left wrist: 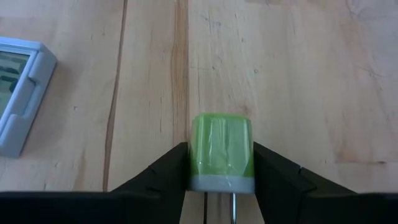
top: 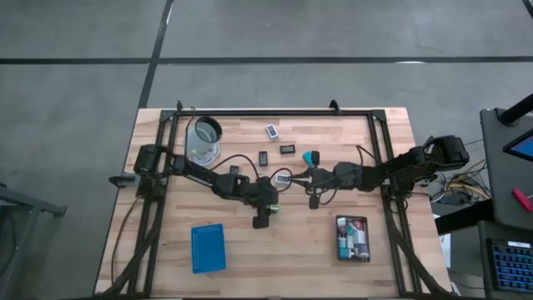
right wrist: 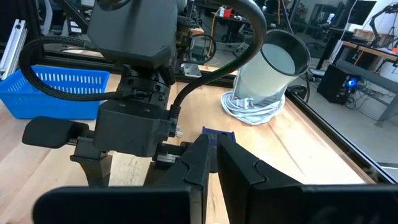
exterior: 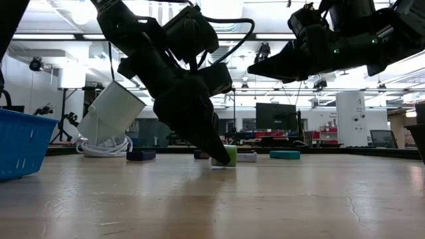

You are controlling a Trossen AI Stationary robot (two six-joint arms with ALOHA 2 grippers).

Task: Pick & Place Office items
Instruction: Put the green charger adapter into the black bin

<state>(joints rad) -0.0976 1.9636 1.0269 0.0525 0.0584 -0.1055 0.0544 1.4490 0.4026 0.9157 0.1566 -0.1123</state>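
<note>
Left pincer [left wrist: 221, 171] clamps the green block [left wrist: 222, 152] on the table [left wrist: 311, 93].

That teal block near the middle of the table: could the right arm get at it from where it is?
Probably yes: the teal block lies in the open just beside the right pincer, which is shut and empty.

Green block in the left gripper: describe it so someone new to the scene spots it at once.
Start at the wooden table and follow the left arm from the white round tub toward the table's middle. Its left gripper is closed on a small lime-green block with a white base, resting on the wood. It is the only green piece, and the only one between fingers.
</note>
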